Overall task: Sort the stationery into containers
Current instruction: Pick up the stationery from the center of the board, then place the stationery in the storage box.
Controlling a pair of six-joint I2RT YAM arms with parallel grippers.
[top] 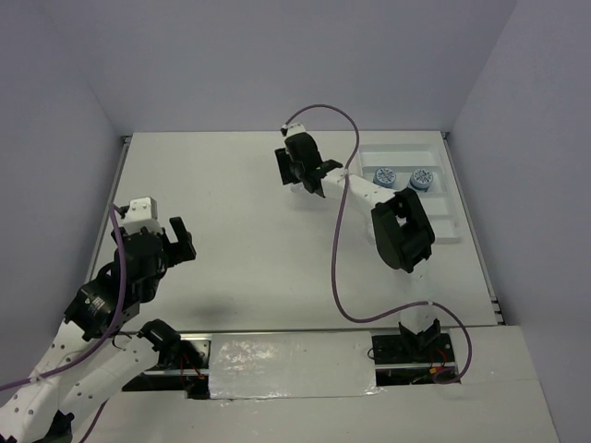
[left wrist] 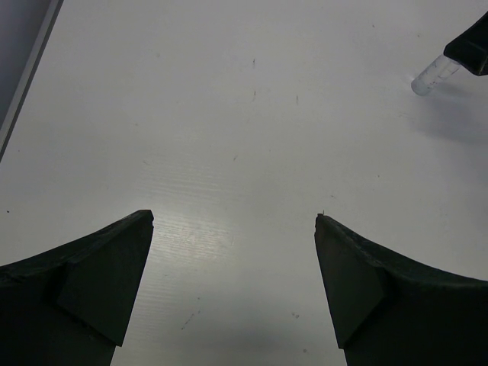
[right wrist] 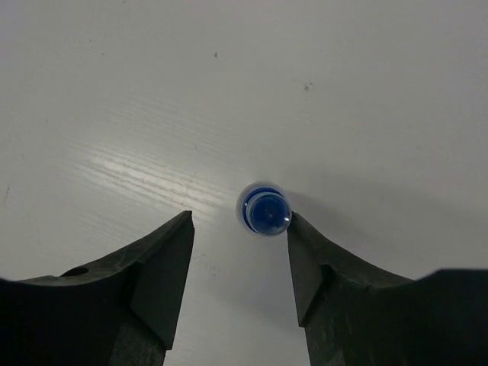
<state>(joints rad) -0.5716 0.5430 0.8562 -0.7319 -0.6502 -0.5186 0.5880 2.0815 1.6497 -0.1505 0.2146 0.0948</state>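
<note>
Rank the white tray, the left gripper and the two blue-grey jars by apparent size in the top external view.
1. white tray: largest.
2. left gripper: clearly smaller, though nearness to the camera may enlarge it.
3. left jar and right jar: smallest; they look alike, so no order between them.

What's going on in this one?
The right tool is open around the upright clear blue-capped bottle. One finger is right beside the cap, and nothing is clamped yet. The left tool hangs open off to the side, holding nothing. Two blue-grey jars already sit in the white tray. No other stationery is in view.
</note>
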